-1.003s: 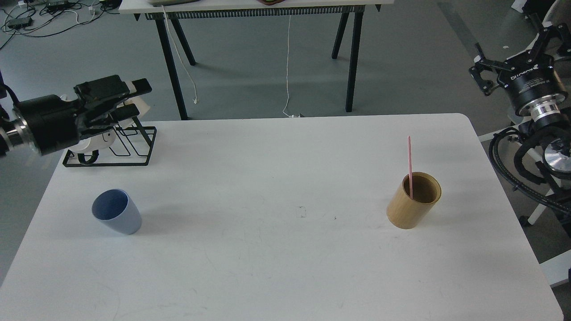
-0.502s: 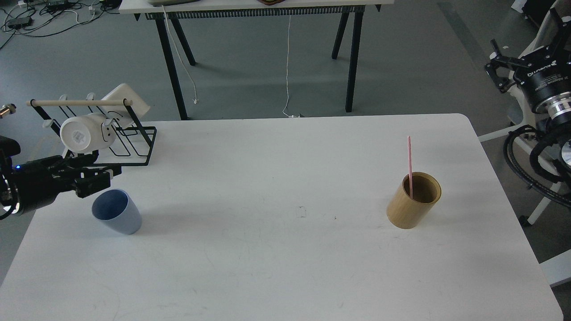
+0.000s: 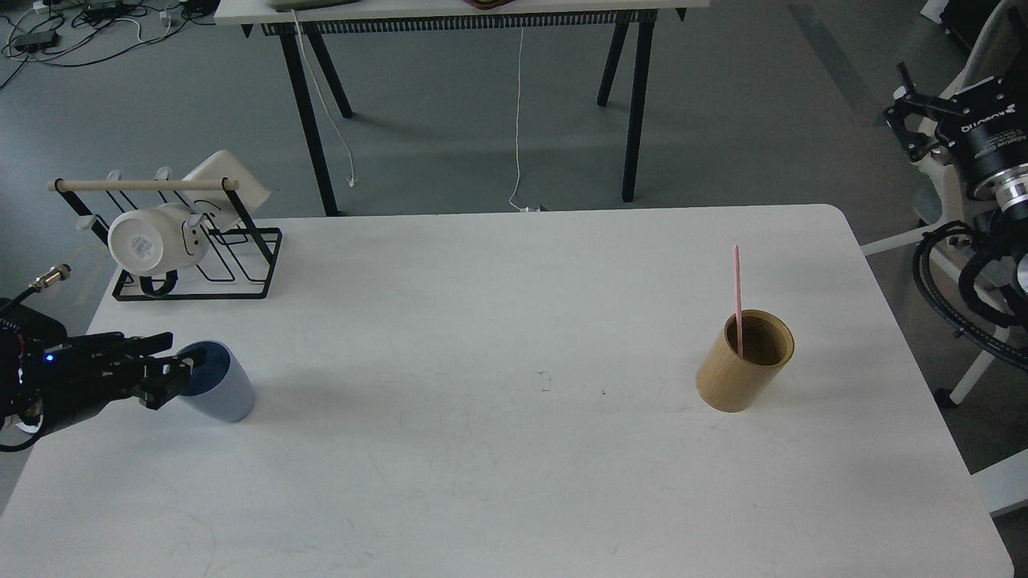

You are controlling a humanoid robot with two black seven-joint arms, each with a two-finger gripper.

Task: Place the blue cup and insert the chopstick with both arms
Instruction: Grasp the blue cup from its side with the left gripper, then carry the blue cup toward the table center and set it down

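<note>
The blue cup (image 3: pixel 221 395) stands upright on the white table (image 3: pixel 514 482) at the left. My left gripper (image 3: pixel 170 363) comes in low from the left edge. It is open, with its fingertips at the cup's left rim and one finger (image 3: pixel 169 380) overlapping the rim. The pink chopstick (image 3: pixel 736 293) stands nearly upright in the tan wooden holder (image 3: pixel 743 369) at the right of the table. My right gripper (image 3: pixel 911 112) is open and empty, high off the table's right edge, far from the holder.
A black wire rack (image 3: pixel 205 269) with a white mug (image 3: pixel 148 238) and a wooden bar stands at the back left corner, just behind the cup. A black-legged table (image 3: pixel 482 12) stands beyond the far edge. Black cables (image 3: pixel 948 297) hang at the right.
My left gripper has dropped from in front of the rack down to the cup's left rim. My right gripper has drawn back to the right and slightly up.
</note>
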